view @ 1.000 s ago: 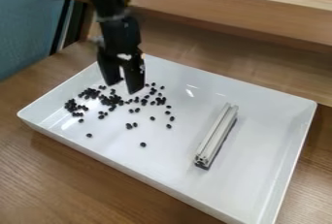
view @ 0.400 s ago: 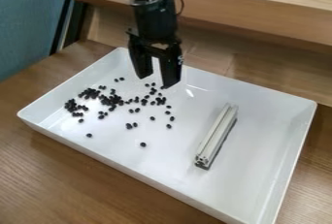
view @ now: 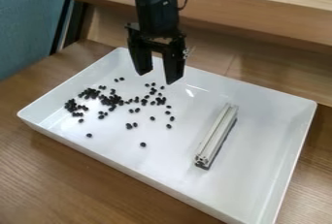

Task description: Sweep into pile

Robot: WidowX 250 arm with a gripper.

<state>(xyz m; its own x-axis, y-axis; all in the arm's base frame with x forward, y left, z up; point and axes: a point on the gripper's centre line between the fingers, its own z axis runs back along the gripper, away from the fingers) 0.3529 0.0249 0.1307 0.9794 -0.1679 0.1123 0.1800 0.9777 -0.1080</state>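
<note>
One black robot hand (view: 157, 78) is hanging open above the far side of one white tray (view: 266, 136), its two fingers spreading apart and gripping nothing. Below it, several dozen small black beans (view: 112, 100), too bunched to count exactly, are lying scattered across the tray's left half in view. To their right, one grooved, pale metal bar (view: 216, 135) is resting. One wooden table (view: 65, 179) is supporting the tray.

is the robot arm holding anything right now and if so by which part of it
Nothing is held: the open end effector hangs over the tray, with no object between its fingers.
</note>
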